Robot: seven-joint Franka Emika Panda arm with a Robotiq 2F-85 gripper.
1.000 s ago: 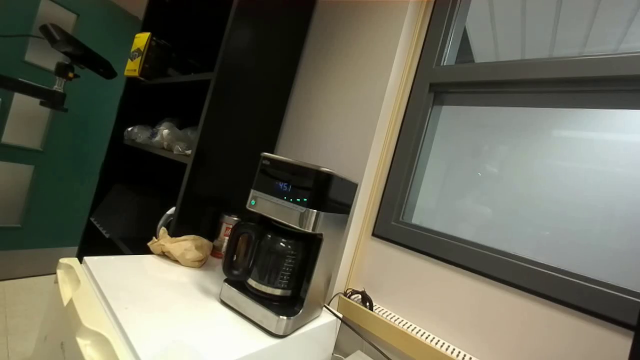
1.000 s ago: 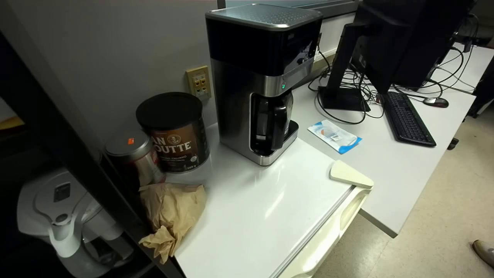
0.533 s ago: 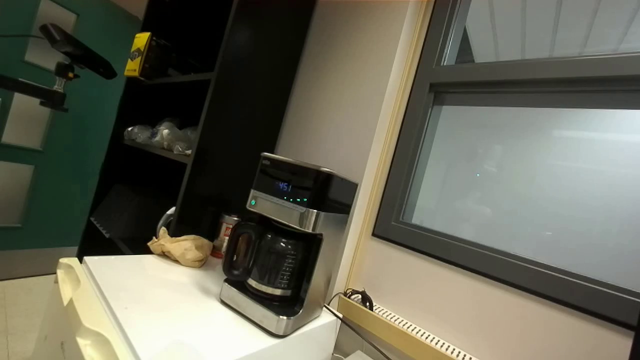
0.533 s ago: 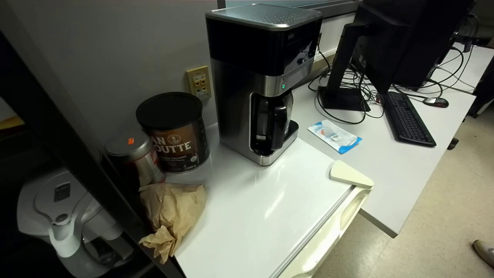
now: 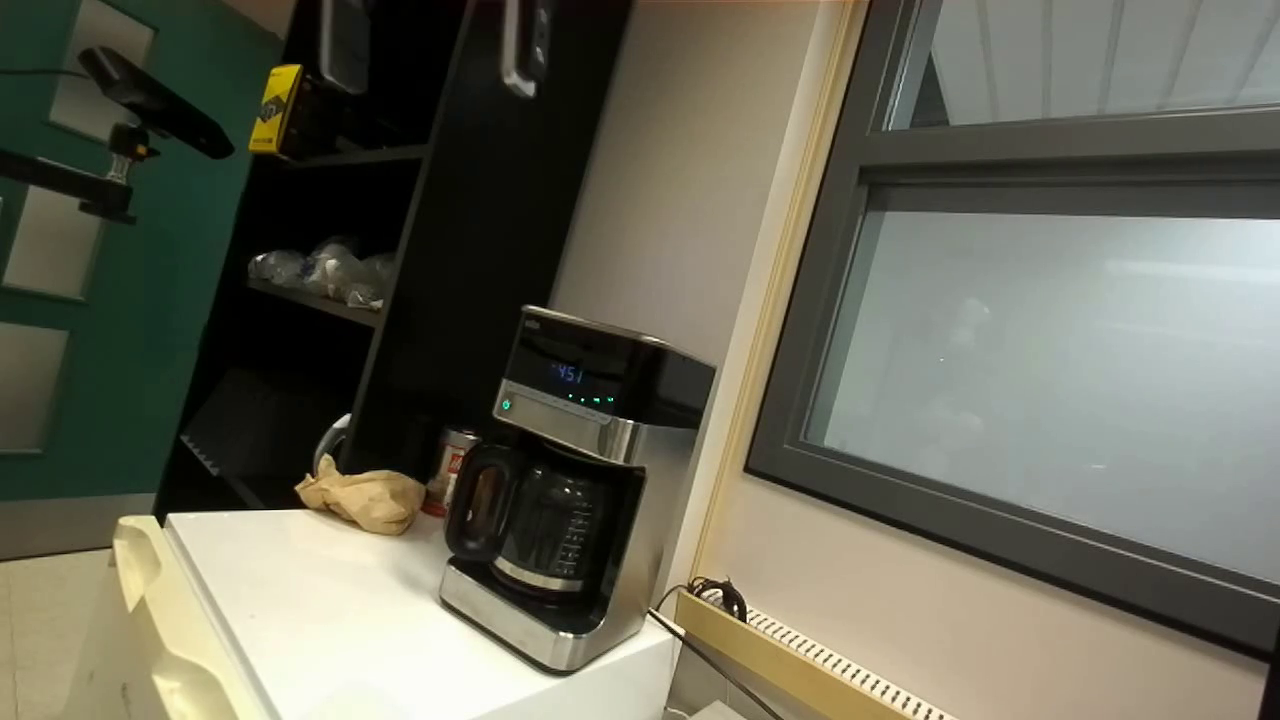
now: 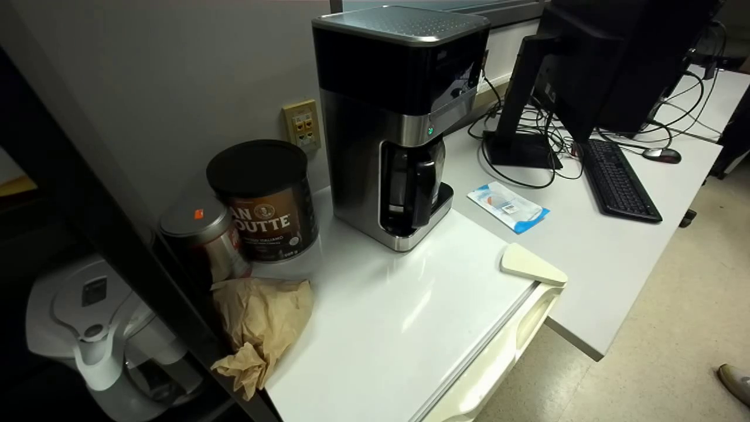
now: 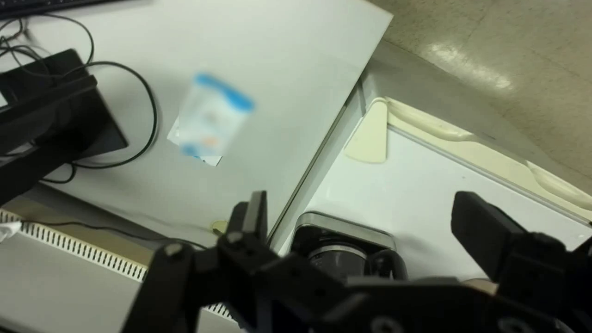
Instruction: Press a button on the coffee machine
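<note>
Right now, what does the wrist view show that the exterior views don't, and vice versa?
Only the wrist view: the black mechanism joining the fingers.
Only exterior views: the lit clock display, yellow box and grey pitcher.
Shared: coffee machine and white cabinet top, in all three; packet and fingers, each in the wrist view and an exterior view (fingers cropped there).

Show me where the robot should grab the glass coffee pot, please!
Probably by pinching the upright part of the black handle, coming in level over the white cabinet top from the side the handle points to. The handle sticks out from the glass pot like a loop, while the top part of the coffee machine covers the pot from above.
</note>
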